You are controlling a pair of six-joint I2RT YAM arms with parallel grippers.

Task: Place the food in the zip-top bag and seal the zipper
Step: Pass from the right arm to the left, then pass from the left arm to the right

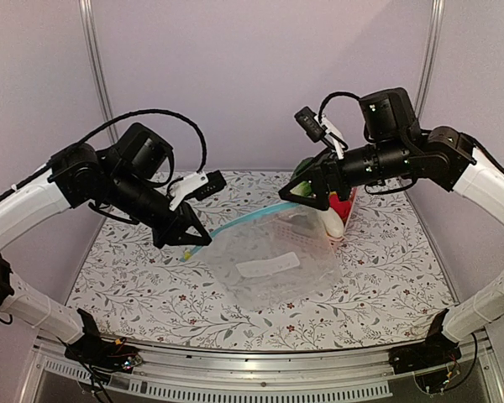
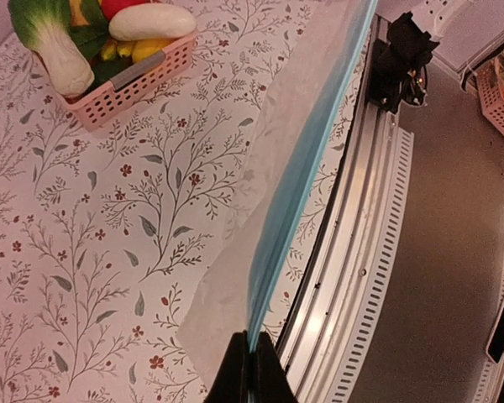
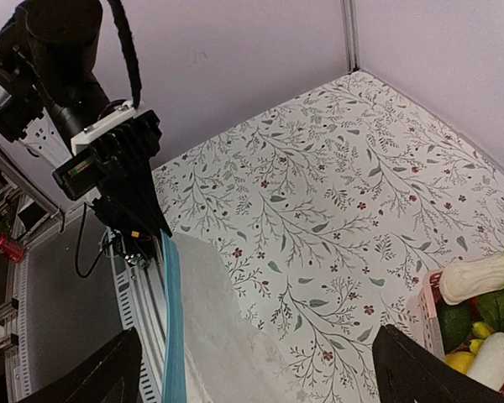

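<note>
Zip-top bag [image 1: 273,256], clear and crinkly, at middle of bench [image 1: 151,285], mouth edge lifted toward the left. Judged light, limp and slippery; best taken by the stiffer zipper [image 1: 235,225]. Left pincer [image 1: 200,238] clamped tight on the zipper's left end. Right pincer [image 1: 311,195] gaping wide, holding nothing, over the bag's far right. Food, bok choy [image 2: 46,42] included, in pink basket [image 2: 126,88], far right. White label [image 1: 269,267] on bag, writing unreadable.

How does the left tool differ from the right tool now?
The left tool is shut, pinching the blue zipper; the right tool is open and holds nothing. The left tool touches the clear bag; the right tool hangs near the pink basket. Both are black.
</note>
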